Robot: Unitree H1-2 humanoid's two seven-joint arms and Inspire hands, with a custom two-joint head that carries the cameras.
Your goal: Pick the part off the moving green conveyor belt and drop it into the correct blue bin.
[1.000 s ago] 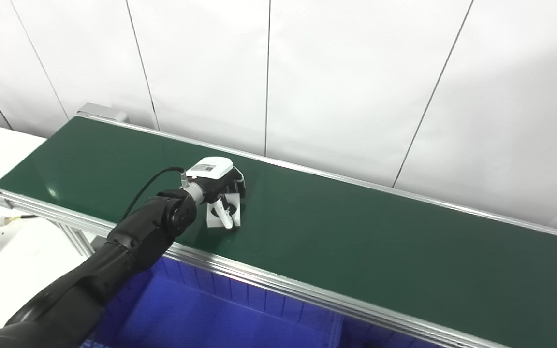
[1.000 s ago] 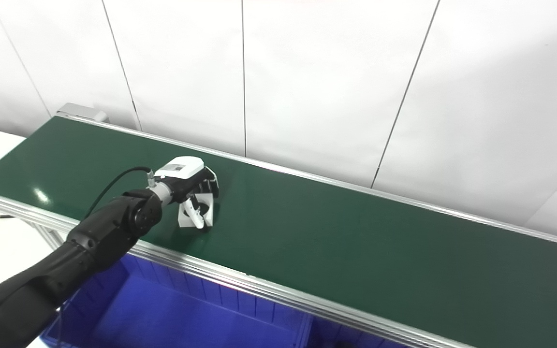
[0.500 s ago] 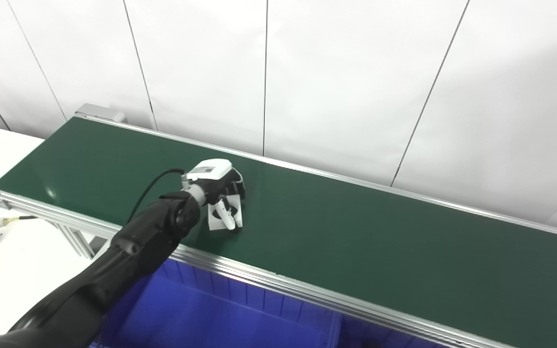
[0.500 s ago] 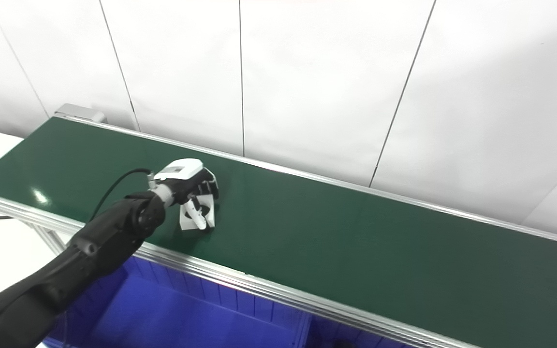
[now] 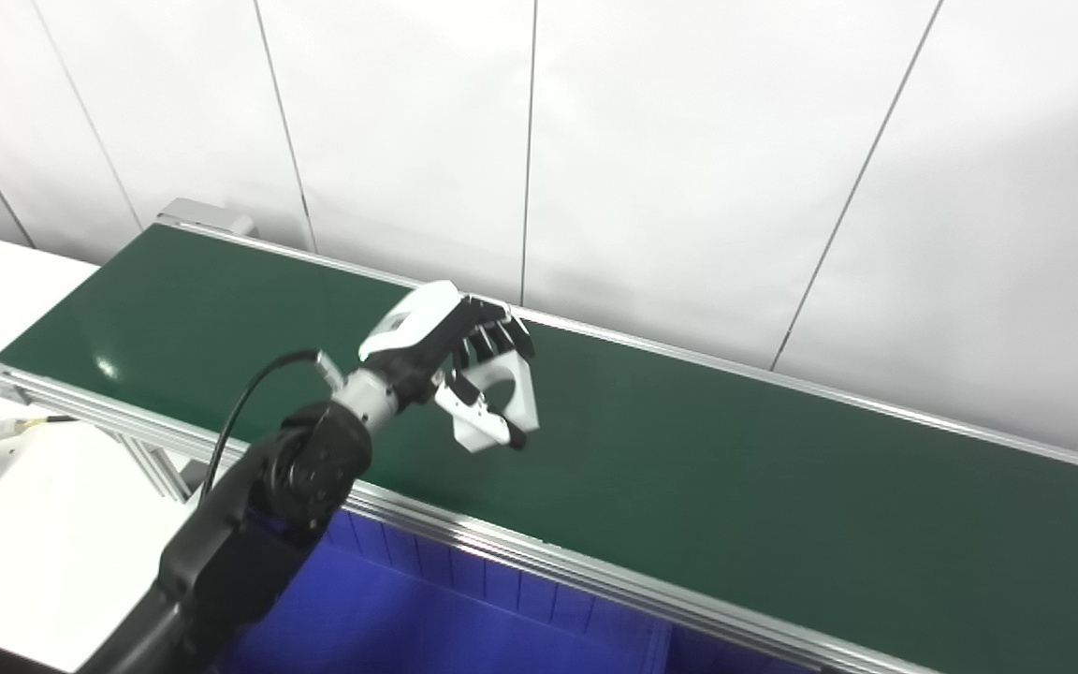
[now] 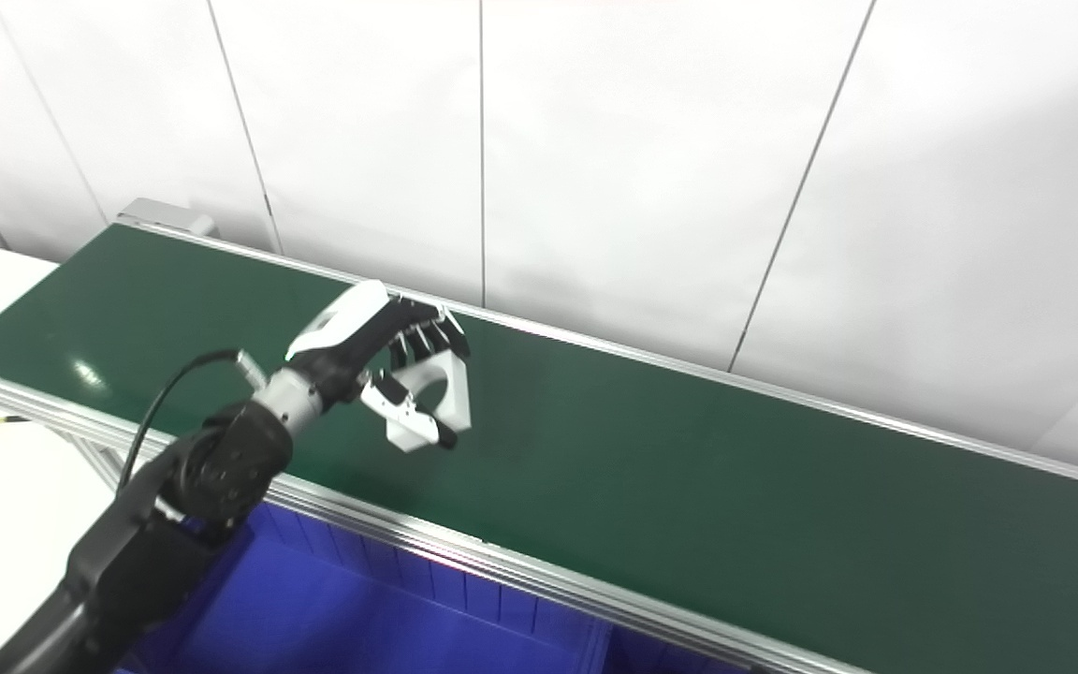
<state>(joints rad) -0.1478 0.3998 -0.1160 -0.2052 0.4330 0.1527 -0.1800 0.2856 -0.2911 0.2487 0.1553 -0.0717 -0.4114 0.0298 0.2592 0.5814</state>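
My left hand (image 5: 450, 360) is shut on a white part (image 5: 506, 398), a flat piece with a round hole, and holds it lifted above the green conveyor belt (image 5: 735, 487). The same hand (image 6: 380, 356) and part (image 6: 445, 398) show in the right eye view. The fingers wrap the part's top edge and the thumb presses its lower side. A blue bin (image 5: 427, 622) lies below the belt's near edge, under my forearm. My right hand is not in view.
The belt has aluminium side rails (image 5: 595, 585) and runs from the upper left to the lower right. A white wall (image 5: 689, 140) stands right behind it. A white table (image 5: 6, 524) with a cable is at the left.
My left hand has lifted the white part off the belt and raised it up and to the right. The forearm now stands steeper. The camera has shifted slightly.
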